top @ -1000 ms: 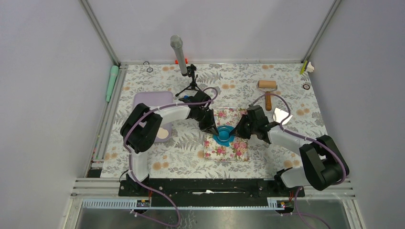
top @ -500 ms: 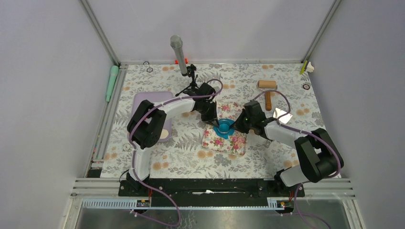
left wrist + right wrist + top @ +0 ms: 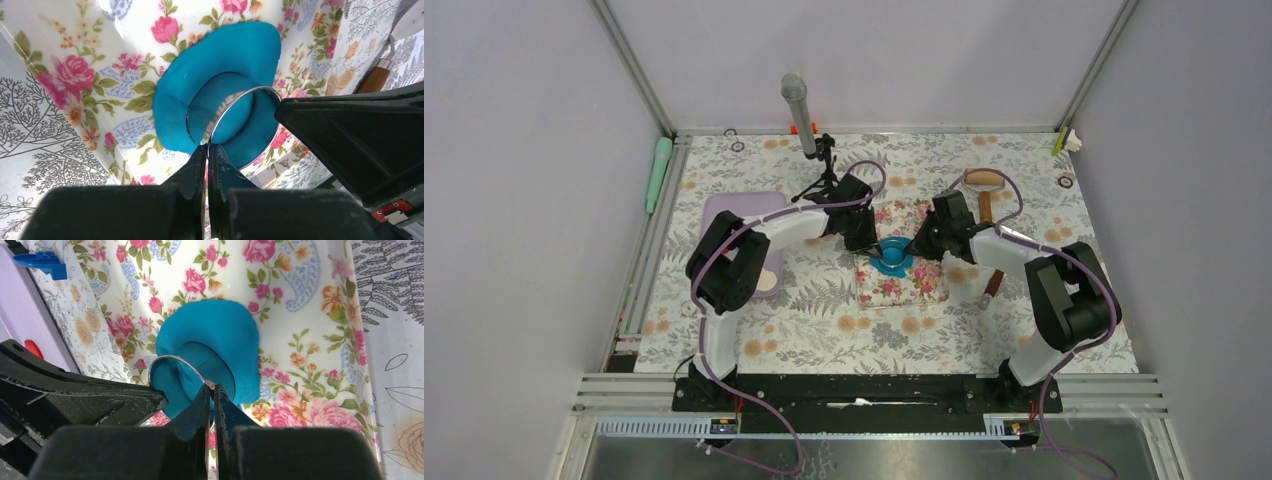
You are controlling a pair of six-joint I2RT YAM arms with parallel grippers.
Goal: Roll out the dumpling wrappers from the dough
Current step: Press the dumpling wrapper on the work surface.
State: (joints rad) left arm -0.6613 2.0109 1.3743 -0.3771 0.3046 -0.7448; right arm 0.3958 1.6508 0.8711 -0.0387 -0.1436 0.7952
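The blue dough (image 3: 892, 262) lies as a flattened sheet on the floral pink mat (image 3: 909, 288). A thin metal ring (image 3: 250, 89) stands pressed into the sheet. A round blue dumpling wrapper (image 3: 227, 112) fills the ring. My left gripper (image 3: 207, 147) is shut on the ring's near rim. Across from it, the right gripper (image 3: 212, 388) is shut on the ring (image 3: 167, 358) over the dough (image 3: 225, 330). From above, the left gripper (image 3: 874, 247) and right gripper (image 3: 916, 250) meet at the dough.
A wooden roller (image 3: 985, 190) lies at the far right. A wooden-handled tool (image 3: 993, 284) lies right of the mat, by the right forearm. A lilac tray (image 3: 742, 215) sits at the left, a microphone stand (image 3: 814, 150) behind the left arm, a green tool (image 3: 658, 170) along the left rail.
Both grippers have moved away from the arm bases toward the far side, still pinching the ring. The mat and dough have shifted that way with them.
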